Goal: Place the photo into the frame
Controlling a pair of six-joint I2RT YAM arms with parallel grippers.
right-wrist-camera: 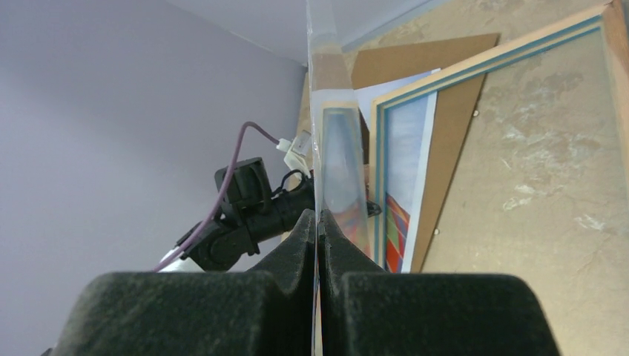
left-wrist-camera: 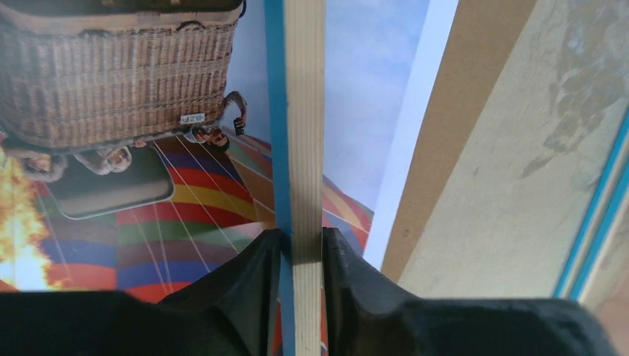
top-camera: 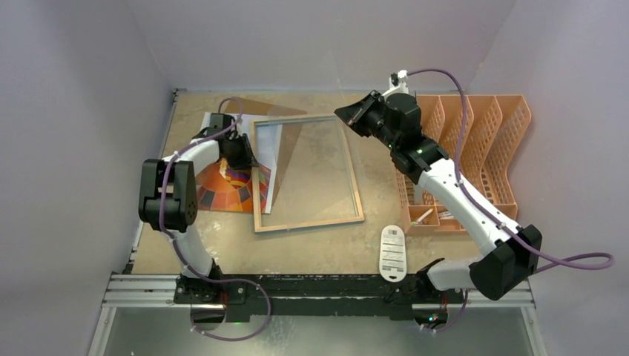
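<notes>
The large paper print of an orange-red striped hot-air balloon with a dark wicker basket (top-camera: 226, 194) lay picture side up on the left of the tabletop (top-camera: 326, 252). Its right part was tucked beneath the left rail of the large rectangular frame, thin-bordered, bright blue on the face and pale wood on the back (top-camera: 308, 224). That frame lay wood side up, and its opening showed mostly bare tabletop, so the print was not yet seated in it. A plain brown backing board (right-wrist-camera: 423, 58) sat skewed under the frame's far left corner, just beside the print's white margin, and was likewise out of place.

The left claw (left-wrist-camera: 300, 237) was opening around the frame's left rail, one finger on each side. The right claw (right-wrist-camera: 317, 219) was pinched tight on a thin clear pane (right-wrist-camera: 337, 148), held edge-on above the frame's far side. This appeared to be the frame's own glazing lifted out, though the edge-on view made that hard to confirm.

By this reading the frame had been opened and emptied, and everything after that remained. The pane had to go back, the print had to be laid into the opening facing the glass, and the board had to close over it.

An orange slotted plastic rack (top-camera: 482, 141) stood well apart on the right.
</notes>
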